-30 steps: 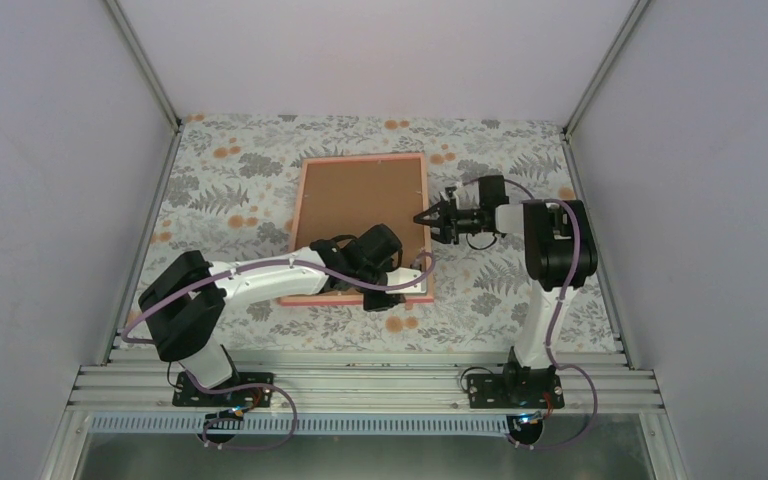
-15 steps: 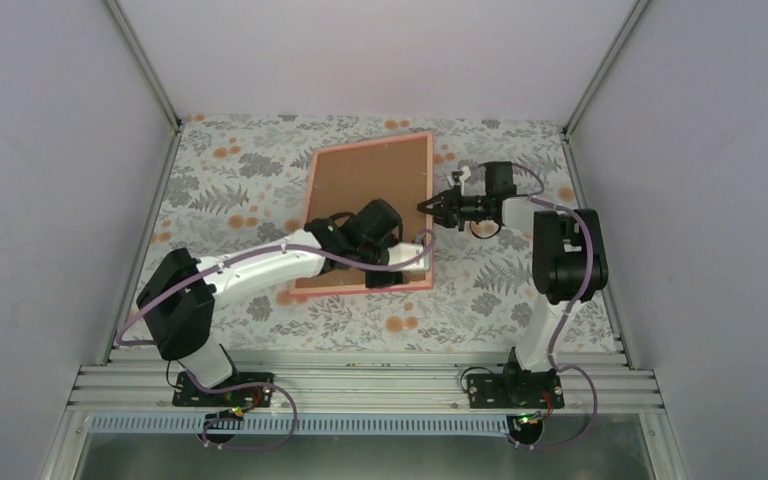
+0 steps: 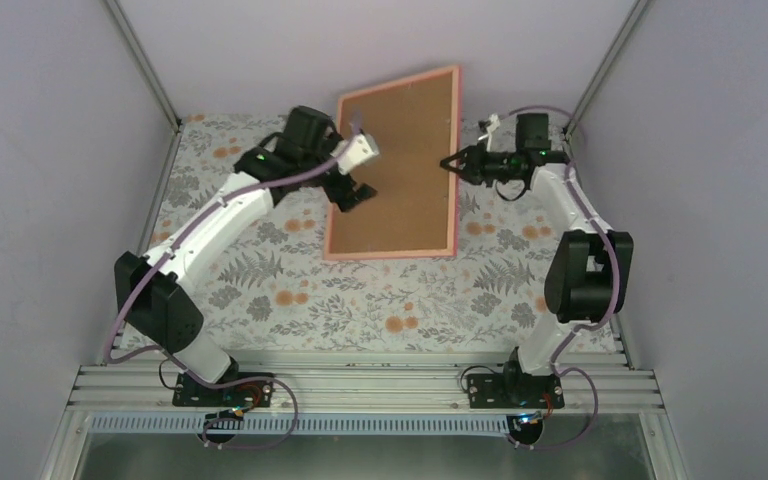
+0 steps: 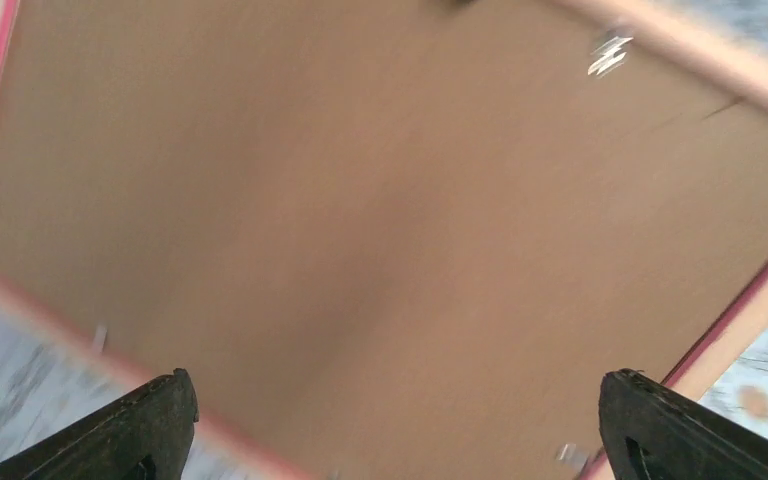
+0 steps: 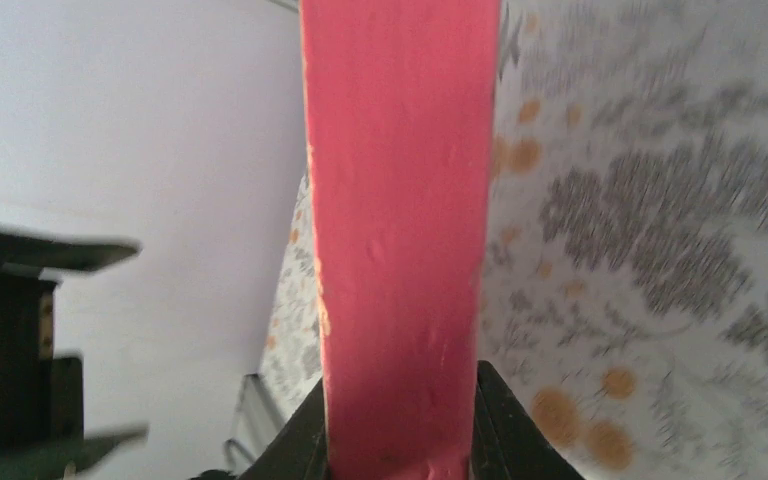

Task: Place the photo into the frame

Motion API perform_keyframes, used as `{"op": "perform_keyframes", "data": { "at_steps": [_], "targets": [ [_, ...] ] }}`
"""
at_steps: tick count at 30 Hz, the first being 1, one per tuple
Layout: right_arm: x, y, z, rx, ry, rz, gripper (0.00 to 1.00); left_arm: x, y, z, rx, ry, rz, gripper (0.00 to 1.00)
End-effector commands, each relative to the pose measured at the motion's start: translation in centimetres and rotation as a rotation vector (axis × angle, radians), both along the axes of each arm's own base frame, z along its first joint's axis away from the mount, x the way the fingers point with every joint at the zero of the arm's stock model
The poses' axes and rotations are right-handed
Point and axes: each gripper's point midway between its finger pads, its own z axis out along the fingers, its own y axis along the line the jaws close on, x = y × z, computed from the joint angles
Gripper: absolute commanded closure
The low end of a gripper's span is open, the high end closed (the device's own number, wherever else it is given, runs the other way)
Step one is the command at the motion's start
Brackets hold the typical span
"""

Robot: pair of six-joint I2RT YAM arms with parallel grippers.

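Your right fingers (image 5: 300,445) clamp the right rail of the thin-railed bright pink picture frame (image 3: 390,255). It stands tilted, near rail down at the floral-patterned bench (image 3: 360,310), brown backing board (image 3: 405,170) toward the top camera. Your left fingers (image 4: 155,425) are spread wide before that board.

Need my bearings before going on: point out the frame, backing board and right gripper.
frame (image 3: 390,256), top view, on its lower pink rail.
backing board (image 3: 405,160), top view, on the brown middle.
right gripper (image 3: 450,163), top view, between its fingertips at the right rail.
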Motion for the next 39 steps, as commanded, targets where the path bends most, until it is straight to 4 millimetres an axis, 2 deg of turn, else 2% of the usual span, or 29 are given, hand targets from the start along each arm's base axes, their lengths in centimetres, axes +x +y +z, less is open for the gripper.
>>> {"op": "perform_keyframes", "data": {
  "at_steps": [1, 3, 5, 7, 10, 13, 15, 19, 22, 26, 30, 33, 35, 39],
  "targets": [
    [0.2, -0.9, 9.5, -0.107, -0.454, 0.081, 0.96, 3.9, 5.8, 0.9, -0.076, 0.067, 0.226, 0.0],
    [0.0, -1.4, 12.8, -0.177, -0.58, 0.069, 0.96, 5.2, 8.1, 0.5, -0.092, 0.085, 0.3, 0.0],
    [0.4, -1.9, 14.4, -0.242, -0.654, 0.058, 0.96, 6.1, 10.0, 0.5, -0.111, 0.095, 0.355, 0.0],
    [0.8, -2.4, 17.1, -0.314, -0.756, 0.031, 0.96, 6.9, 11.8, 0.6, -0.117, 0.089, 0.404, 0.0],
    [1.4, -3.4, 19.7, -0.442, -0.868, -0.015, 0.96, 7.8, 13.8, 1.2, -0.119, 0.064, 0.463, 0.0],
    [1.8, -4.0, 21.6, -0.563, -0.956, -0.061, 0.96, 8.7, 15.8, 2.0, -0.129, 0.042, 0.518, 0.0],
    [1.7, -3.7, 22.5, -0.644, -1.02, -0.07, 0.96, 9.2, 17.3, 2.7, -0.129, 0.016, 0.566, 0.0],
    [1.2, -1.6, 23.5, -0.837, -1.183, -0.04, 0.97, 10.3, 20.7, 4.3, -0.131, -0.038, 0.672, 0.0],
    [0.8, 0.4, 23.0, -0.989, -1.278, -0.014, 0.97, 10.6, 23.3, 5.4, -0.143, -0.067, 0.749, 0.0],
    [-0.3, 3.5, 20.6, -1.157, -1.361, 0.048, 0.97, 10.5, 26.5, 6.8, -0.174, -0.093, 0.822, 0.0],
    [-2.5, 6.5, 17.9, -1.263, -1.424, 0.106, 0.96, 10.5, 30.0, 9.0, -0.212, -0.133, 0.895, 0.0],
    [-4.3, 8.9, 15.5, -1.308, -1.472, 0.163, 0.96, 10.5, 32.5, 9.7, -0.251, -0.133, 0.944, 0.0],
    [-5.3, 10.4, 13.1, -1.356, -1.501, 0.215, 0.96, 10.4, 33.6, 9.6, -0.277, -0.116, 0.965, 0.0],
    [-7.6, 13.1, 8.1, -1.385, -1.527, 0.323, 0.96, 10.2, 34.1, 8.8, -0.292, -0.092, 0.968, 0.0]
  ]
}}
